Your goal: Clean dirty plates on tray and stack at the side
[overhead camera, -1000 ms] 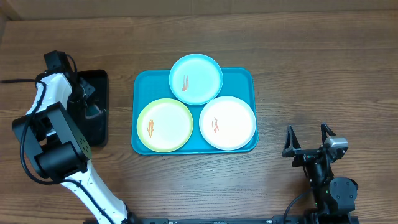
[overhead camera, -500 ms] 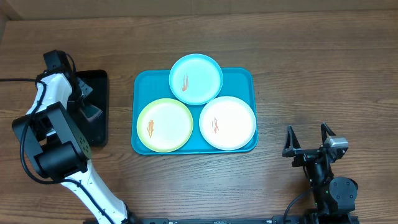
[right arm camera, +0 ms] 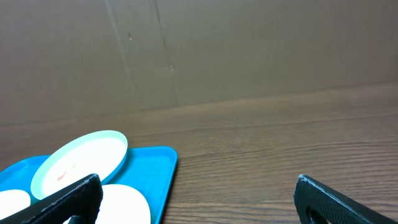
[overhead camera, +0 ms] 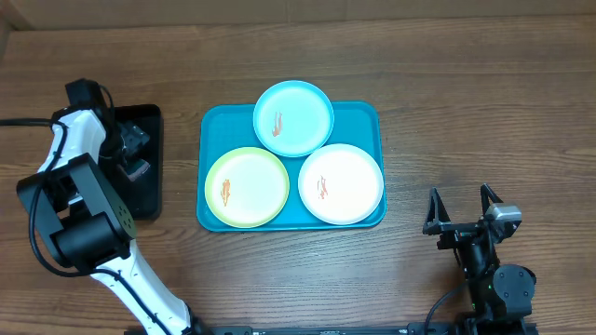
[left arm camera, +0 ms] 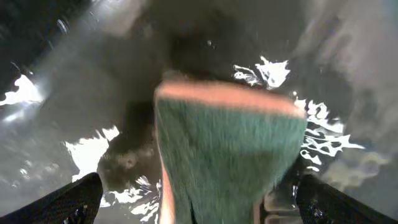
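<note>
Three plates lie on the turquoise tray [overhead camera: 214,126]: a light blue plate [overhead camera: 293,118] at the back, a yellow-green plate [overhead camera: 247,187] front left and a white plate [overhead camera: 341,183] front right. Each carries a small orange-red smear. My left gripper [overhead camera: 137,158] hangs over the black tray, open, its fingers straddling a green sponge [left arm camera: 230,149] with an orange edge. My right gripper [overhead camera: 461,212] stands open and empty to the right of the turquoise tray. Its wrist view shows the light blue plate [right arm camera: 78,162] and the tray corner [right arm camera: 158,168].
The black tray [overhead camera: 149,186] sits left of the turquoise one; its floor [left arm camera: 74,74] looks wet and shiny. A cardboard wall [right arm camera: 249,50] runs along the table's far edge. Bare wood [overhead camera: 466,112] lies to the right of the plates.
My left gripper has shifted slightly over the black tray. The plates and the right arm have not moved.
</note>
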Controlling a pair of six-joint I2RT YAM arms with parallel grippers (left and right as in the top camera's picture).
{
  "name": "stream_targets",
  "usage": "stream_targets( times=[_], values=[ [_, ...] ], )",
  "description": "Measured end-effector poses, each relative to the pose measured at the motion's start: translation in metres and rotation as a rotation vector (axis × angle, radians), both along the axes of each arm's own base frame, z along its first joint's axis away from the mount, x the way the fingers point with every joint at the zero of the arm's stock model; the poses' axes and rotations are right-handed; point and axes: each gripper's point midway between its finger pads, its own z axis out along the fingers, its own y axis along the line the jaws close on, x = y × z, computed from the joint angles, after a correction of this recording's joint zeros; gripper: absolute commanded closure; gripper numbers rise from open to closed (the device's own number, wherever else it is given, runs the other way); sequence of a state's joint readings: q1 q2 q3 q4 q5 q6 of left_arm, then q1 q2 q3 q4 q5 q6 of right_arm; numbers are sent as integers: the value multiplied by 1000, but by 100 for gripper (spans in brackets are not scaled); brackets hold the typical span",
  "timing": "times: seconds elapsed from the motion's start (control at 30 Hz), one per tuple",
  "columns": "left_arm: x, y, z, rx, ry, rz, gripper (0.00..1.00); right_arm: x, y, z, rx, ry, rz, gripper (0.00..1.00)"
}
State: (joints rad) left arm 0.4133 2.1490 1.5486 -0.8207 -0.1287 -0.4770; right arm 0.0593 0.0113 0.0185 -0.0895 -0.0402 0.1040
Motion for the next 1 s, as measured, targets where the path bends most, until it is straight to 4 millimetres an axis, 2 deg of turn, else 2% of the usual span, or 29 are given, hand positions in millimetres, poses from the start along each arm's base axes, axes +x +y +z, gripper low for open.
stream_targets(
  times=[0.03,0.1,0.13,0.23,0.3,0.33,0.4,0.43,0.47,0.53,0.57,0.7,0.93,1.0],
  values=[
    [-3,-6,-1,-32,10,-2,15,0,0,0,0,0,0,0],
    [-9,-19,-3,-101,30,-11,37,0,0,0,0,0,0,0],
    [-12,-24,-3,-127,41,-17,44,0,0,0,0,0,0,0],
    [-19,-32,-3,-169,65,-18,69,0,0,0,0,0,0,0],
    [-21,-35,-3,-184,70,-19,92,0,0,0,0,-1,0,0],
    [-21,-36,-3,-191,70,-17,96,0,0,0,0,0,0,0],
    [-21,-38,-3,-203,67,-20,96,0,0,0,0,0,0,0],
    [-20,-39,-3,-206,64,-18,93,0,0,0,0,0,0,0],
    [-20,-39,-3,-209,62,-18,68,0,0,0,0,0,0,0],
    [-17,-39,-3,-210,49,-18,9,0,0,0,0,-1,0,0],
    [-13,-40,-3,-213,33,-24,0,0,0,0,0,0,0,0],
    [1,-34,0,-165,-16,-38,0,0,0,0,0,0,0,0],
    [15,1,2,13,-62,-13,1,0,0,0,0,0,0,0],
    [21,7,4,44,-84,-10,9,0,0,0,0,-1,0,0]
  ],
)
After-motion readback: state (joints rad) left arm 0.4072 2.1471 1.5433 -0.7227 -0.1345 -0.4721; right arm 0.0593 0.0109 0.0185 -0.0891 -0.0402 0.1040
